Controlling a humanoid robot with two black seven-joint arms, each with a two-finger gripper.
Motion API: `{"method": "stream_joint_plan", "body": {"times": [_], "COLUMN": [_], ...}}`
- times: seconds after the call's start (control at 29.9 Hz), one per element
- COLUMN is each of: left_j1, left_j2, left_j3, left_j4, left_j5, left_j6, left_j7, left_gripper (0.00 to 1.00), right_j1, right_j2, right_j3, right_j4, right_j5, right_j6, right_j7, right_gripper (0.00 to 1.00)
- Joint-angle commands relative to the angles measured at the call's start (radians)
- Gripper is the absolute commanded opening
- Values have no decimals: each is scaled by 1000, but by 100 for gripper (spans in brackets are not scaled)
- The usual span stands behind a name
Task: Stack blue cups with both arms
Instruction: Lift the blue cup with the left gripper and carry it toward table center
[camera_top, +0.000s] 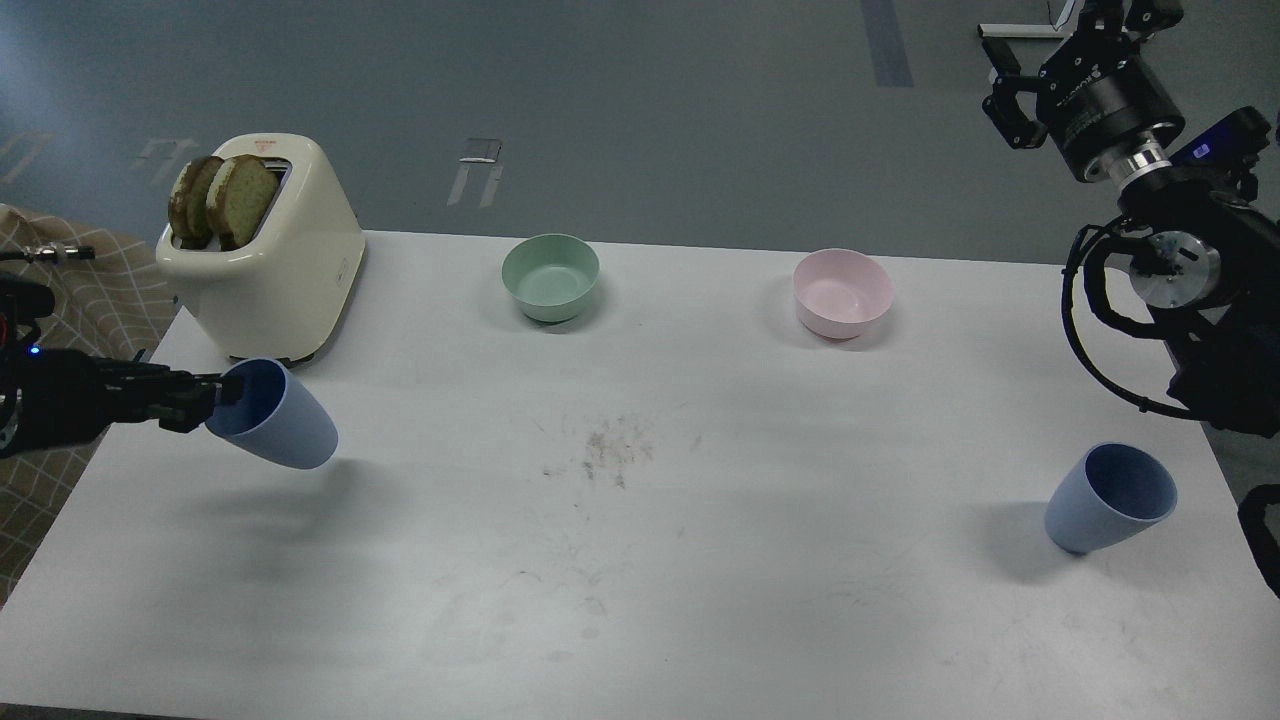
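Observation:
My left gripper (216, 392) comes in from the left edge and is shut on the rim of one blue cup (282, 422). It holds the cup tilted on its side above the table, mouth toward the gripper, in front of the toaster. The other blue cup (1105, 500) stands on the table at the front right, with its mouth up. My right gripper (1006, 95) is high at the top right, well above and behind that cup. Its fingers stand apart and hold nothing.
A cream toaster (275, 270) with two bread slices stands at the back left. A green bowl (549, 277) and a pink bowl (841, 293) stand along the back of the white table (640, 560). Crumbs (610, 450) lie mid-table. A checked cloth (90, 300) hangs at the left edge.

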Motion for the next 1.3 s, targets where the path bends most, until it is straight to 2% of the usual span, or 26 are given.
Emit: {"method": "stream_joint_plan", "body": {"times": [0.0, 0.1, 0.2, 0.33, 0.43, 0.53, 0.77, 0.9, 1.27], "left_j1": [-111, -191, -287, -337, -355, -369, -372, -391, -486], "left_j2": [-7, -30, -138, -299, -408, -508, -717, -818, -954], "left_j3": [1, 1, 2, 4, 8, 13, 14, 28, 211], "left_j4": [-95, -112, -125, -125, -118, -91, 18, 75, 176], "left_j5": [34, 35, 37, 37, 43, 84, 206, 272, 301], "left_j6": [-26, -85, -166, -216, -216, -216, -216, -216, -216], "left_j7": [0, 0, 4, 77, 129, 162, 171, 199, 199], "left_gripper": [0, 0, 0, 0, 0, 0, 0, 0, 0], "right_j1": [85, 158, 213, 248, 270, 288, 304, 304, 302], "right_j2": [10, 27, 54, 77, 79, 85, 101, 107, 137], "right_j3": [-37, -106, -141, -150, -154, -180, -221, -221, -223], "right_j4": [-2, -3, -13, -17, -17, -17, -19, -19, -48], "right_j5": [-12, -12, -12, -13, -15, -15, -13, -13, -12], "right_j6": [0, 0, 0, 0, 0, 0, 0, 0, 0], "right_j7": [0, 0, 0, 0, 0, 0, 0, 0, 0], "right_gripper": [100, 100, 100, 100, 100, 100, 100, 100, 100]}}
